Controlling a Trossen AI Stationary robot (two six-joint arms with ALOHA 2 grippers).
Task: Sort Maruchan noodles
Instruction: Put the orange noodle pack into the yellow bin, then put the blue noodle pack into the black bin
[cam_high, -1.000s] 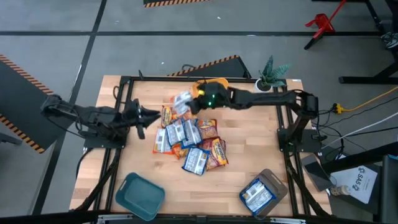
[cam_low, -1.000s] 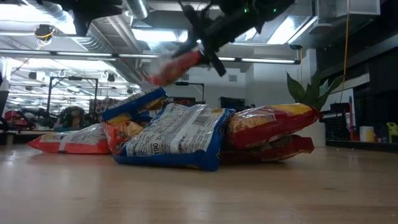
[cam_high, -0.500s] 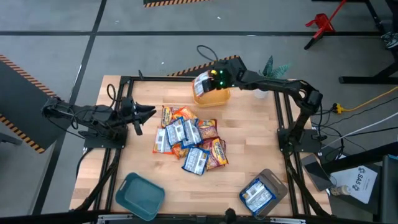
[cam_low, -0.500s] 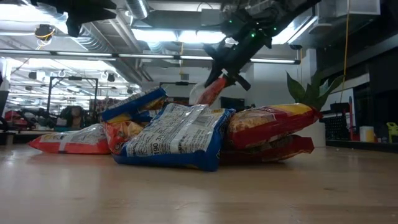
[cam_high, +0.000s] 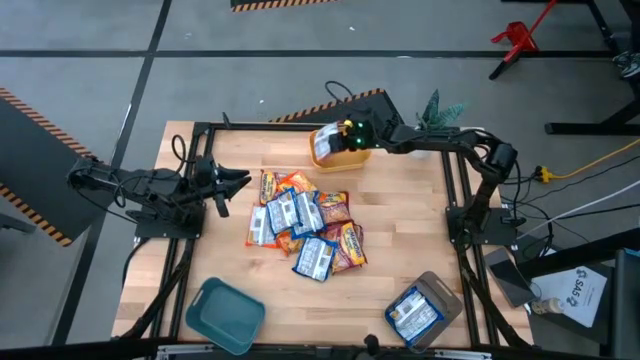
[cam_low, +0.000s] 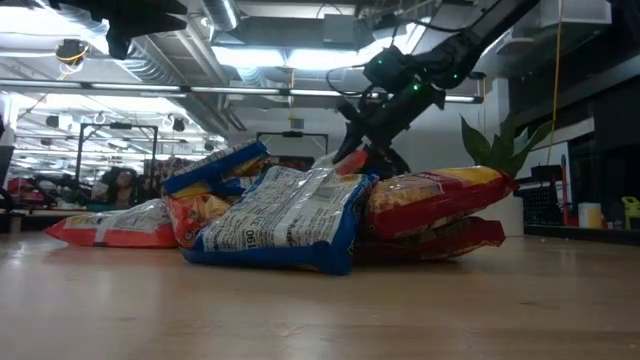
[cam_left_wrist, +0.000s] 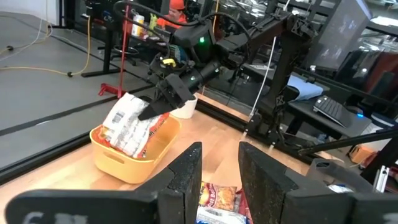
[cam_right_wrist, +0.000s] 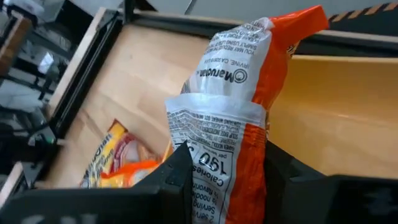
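The right gripper (cam_high: 335, 145) was at the far edge of the wooden bench (cam_high: 400, 250), over the orange-yellow plastic bin (cam_left_wrist: 134, 152). Its fingers (cam_right_wrist: 177, 177) pinched an orange and silver-white glossy plastic noodle packet (cam_right_wrist: 233, 118), which hung tilted with its lower part inside the bin.

The left gripper (cam_high: 245, 180) waited above the left side of the bench, near the pile. Its fingers (cam_left_wrist: 186, 177) stood a little apart and held nothing.

The other flat glossy noodle packets (cam_high: 305, 228), blue-white, orange-yellow and red, lay in a loose overlapping pile in the middle of the bench. One more blue-white packet (cam_high: 413, 314) lay in the grey bin (cam_high: 445, 295) at the near right corner. A teal plastic bin (cam_high: 225, 315) stood at the near left corner.
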